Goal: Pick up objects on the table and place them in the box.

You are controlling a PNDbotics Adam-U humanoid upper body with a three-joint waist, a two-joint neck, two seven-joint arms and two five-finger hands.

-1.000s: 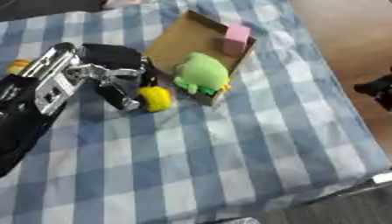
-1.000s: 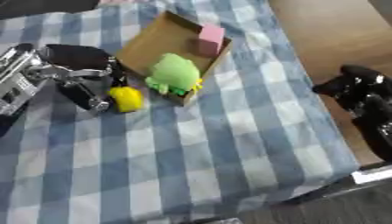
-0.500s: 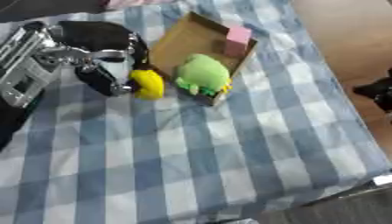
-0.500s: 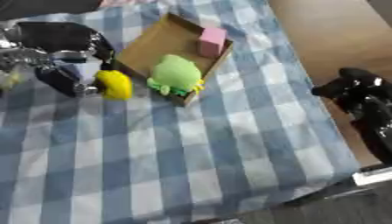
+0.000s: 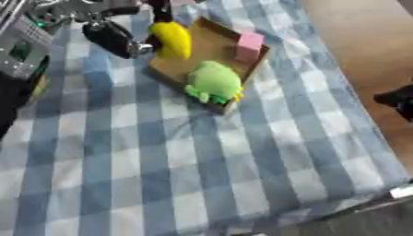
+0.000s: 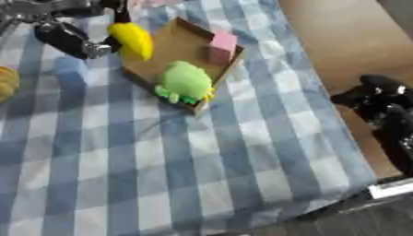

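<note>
My left hand point(image 5: 113, 34) is shut on a rounded yellow object point(image 5: 173, 38) and holds it above the near left rim of the shallow cardboard box point(image 5: 211, 48). Inside the box a pink block point(image 5: 249, 44) stands at the far right. A green plush toy point(image 5: 214, 83) lies at the box's near end, partly over its rim. At the left edge of the right eye view an orange-yellow object point(image 6: 6, 82) lies on the cloth. My right hand point(image 6: 384, 107) hangs off the table's right side, its fingers blurred.
A blue and white checked cloth point(image 5: 193, 161) covers the table. Bare brown tabletop point(image 6: 339, 41) runs along the right. The cloth's near edge drops off at the bottom right.
My left hand has carried the rounded yellow object from the cloth up and toward the box, to just over its left rim. The camera has barely shifted.
</note>
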